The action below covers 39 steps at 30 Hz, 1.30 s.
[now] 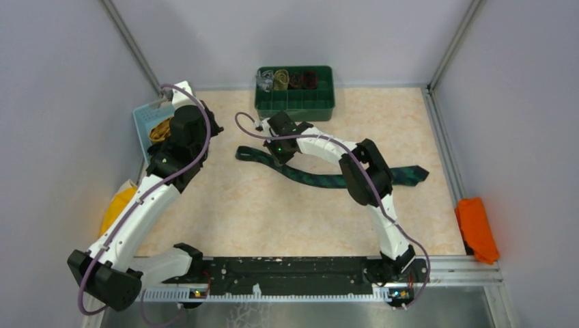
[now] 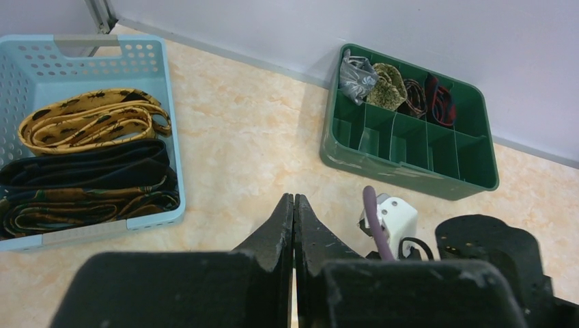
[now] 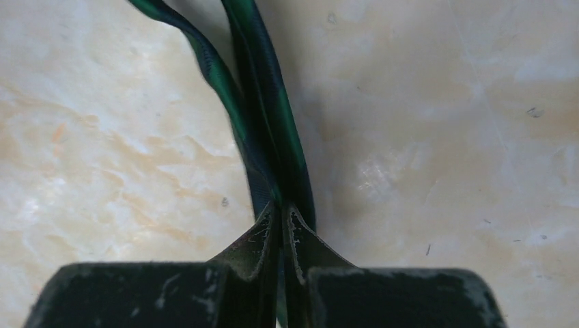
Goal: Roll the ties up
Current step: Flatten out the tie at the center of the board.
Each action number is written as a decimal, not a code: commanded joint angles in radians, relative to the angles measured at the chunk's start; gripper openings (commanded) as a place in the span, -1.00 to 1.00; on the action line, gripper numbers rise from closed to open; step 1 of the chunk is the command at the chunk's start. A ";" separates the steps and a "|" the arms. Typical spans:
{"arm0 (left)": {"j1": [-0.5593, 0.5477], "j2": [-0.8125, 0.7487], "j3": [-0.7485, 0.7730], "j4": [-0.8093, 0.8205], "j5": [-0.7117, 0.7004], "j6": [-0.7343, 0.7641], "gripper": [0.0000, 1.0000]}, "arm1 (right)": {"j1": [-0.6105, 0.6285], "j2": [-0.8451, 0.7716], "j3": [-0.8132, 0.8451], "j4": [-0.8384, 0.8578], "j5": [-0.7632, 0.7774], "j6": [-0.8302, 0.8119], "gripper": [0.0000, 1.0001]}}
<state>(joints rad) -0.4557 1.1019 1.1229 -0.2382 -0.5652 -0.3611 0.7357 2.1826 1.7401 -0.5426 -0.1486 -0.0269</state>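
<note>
A dark green checked tie point(image 1: 321, 180) lies across the middle of the table, its wide pointed end point(image 1: 410, 175) to the right. My right gripper point(image 1: 276, 154) is down at the narrow left part and shut on it. In the right wrist view the green fabric point(image 3: 267, 137) runs out folded double from between the closed fingertips of the gripper point(image 3: 280, 210). My left gripper point(image 2: 293, 199) hovers shut with nothing in it, between the basket and the green box. Mustard-yellow point(image 2: 89, 119) and dark ties point(image 2: 82, 184) lie in the basket.
The light blue basket point(image 2: 171, 137) stands at the back left. At the back centre is a green compartment box point(image 2: 410, 179), with rolled ties point(image 2: 427, 96) in its far row. An orange cloth point(image 1: 476, 229) lies off the right edge and a yellow cloth point(image 1: 117, 208) off the left. Walls enclose three sides.
</note>
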 commanded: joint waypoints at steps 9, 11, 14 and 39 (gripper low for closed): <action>0.000 0.017 -0.014 0.034 0.005 0.019 -0.93 | -0.057 0.052 0.068 0.013 0.037 0.003 -0.50; 0.000 0.024 -0.015 0.035 -0.001 0.019 -0.92 | -0.057 0.034 0.064 0.031 0.034 0.009 -0.42; 0.000 0.031 -0.018 0.039 -0.005 0.019 -0.91 | -0.057 -0.003 0.055 0.049 0.037 0.019 -0.40; 0.006 0.163 -0.020 0.167 0.136 0.018 -1.00 | -0.299 -0.578 -0.805 0.137 0.222 0.449 -1.00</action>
<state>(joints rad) -0.4538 1.2533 1.1107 -0.1253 -0.4610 -0.3450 0.5037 1.5913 0.9276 -0.4637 0.0982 0.3779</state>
